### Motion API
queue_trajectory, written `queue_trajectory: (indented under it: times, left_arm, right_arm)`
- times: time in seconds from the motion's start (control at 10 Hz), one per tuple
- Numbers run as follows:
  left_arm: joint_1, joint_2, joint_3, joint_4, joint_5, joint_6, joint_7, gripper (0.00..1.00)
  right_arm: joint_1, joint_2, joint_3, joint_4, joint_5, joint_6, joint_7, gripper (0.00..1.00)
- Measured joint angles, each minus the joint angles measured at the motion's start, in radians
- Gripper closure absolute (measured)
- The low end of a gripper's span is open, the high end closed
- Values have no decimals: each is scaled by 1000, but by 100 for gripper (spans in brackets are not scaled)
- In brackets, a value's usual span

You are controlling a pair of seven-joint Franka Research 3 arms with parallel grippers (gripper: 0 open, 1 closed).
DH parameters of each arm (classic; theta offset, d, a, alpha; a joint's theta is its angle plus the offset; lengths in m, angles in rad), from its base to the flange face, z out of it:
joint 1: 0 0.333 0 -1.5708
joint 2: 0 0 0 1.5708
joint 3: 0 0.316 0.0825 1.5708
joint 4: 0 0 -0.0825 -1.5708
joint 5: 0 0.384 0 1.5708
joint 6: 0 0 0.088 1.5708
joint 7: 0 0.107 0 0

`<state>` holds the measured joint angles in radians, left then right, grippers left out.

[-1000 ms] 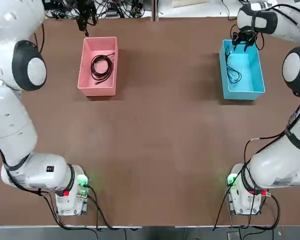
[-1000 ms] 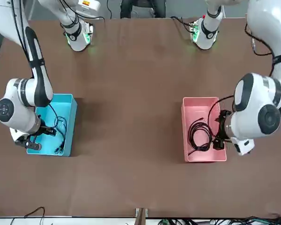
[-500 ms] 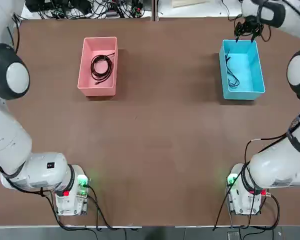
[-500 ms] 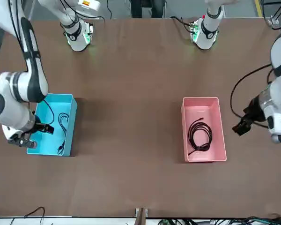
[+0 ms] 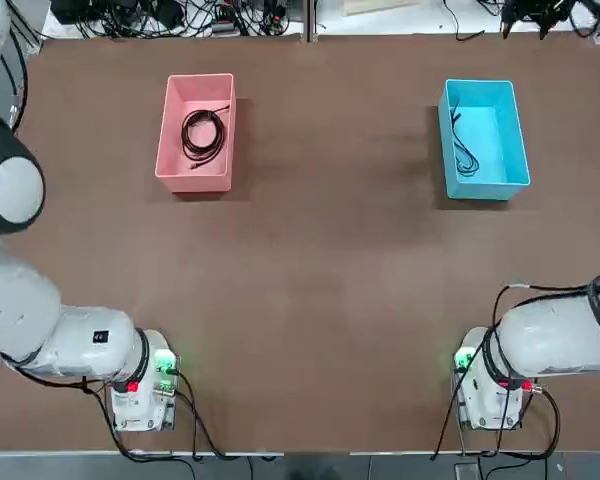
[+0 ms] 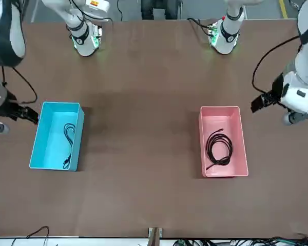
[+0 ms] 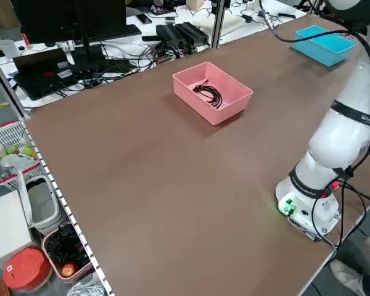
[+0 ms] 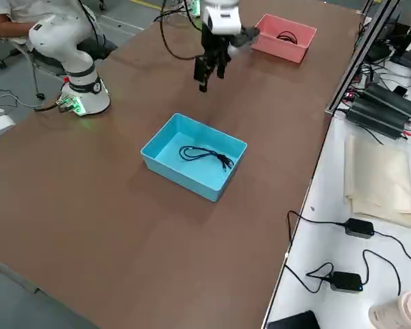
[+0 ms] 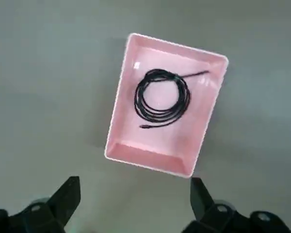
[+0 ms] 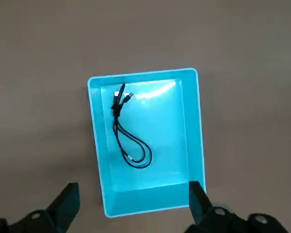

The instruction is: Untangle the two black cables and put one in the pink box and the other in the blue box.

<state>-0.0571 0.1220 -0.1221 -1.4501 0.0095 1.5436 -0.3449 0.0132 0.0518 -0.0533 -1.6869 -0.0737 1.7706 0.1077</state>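
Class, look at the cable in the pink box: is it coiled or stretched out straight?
Coiled. The black cable lies in round loops on the floor of the pink box, with one short end poking out straight toward a corner.

Robotics lab, two arms (image 5: 40,330), cluttered electronics bench (image 7: 80,55)

Left claw (image 6: 269,100) outside the top view; right claw (image 5: 536,12) cut off there

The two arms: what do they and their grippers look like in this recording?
Both arms have glossy white rounded shells with black bands and black joint caps, loose black cables alongside, and green and red lights at their bases. The left gripper and right gripper each carry two dark, wedge-shaped fingers.
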Motion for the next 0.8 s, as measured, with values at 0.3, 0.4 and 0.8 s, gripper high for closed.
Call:
queue_trajectory:
  times: [0.3,0.4,0.8]
  left_arm:
    - [-47,-68,12,-34,26,-2,102,0]
    - [-45,-67,13,-42,33,7,124,0]
    - [-40,-33,14,-53,11,63,130,0]
  right_arm:
    - [2,-22,5,145,29,-175,0,0]
    - [2,-21,6,153,31,-181,0,0]
    - [2,-14,6,156,31,-189,-1,0]
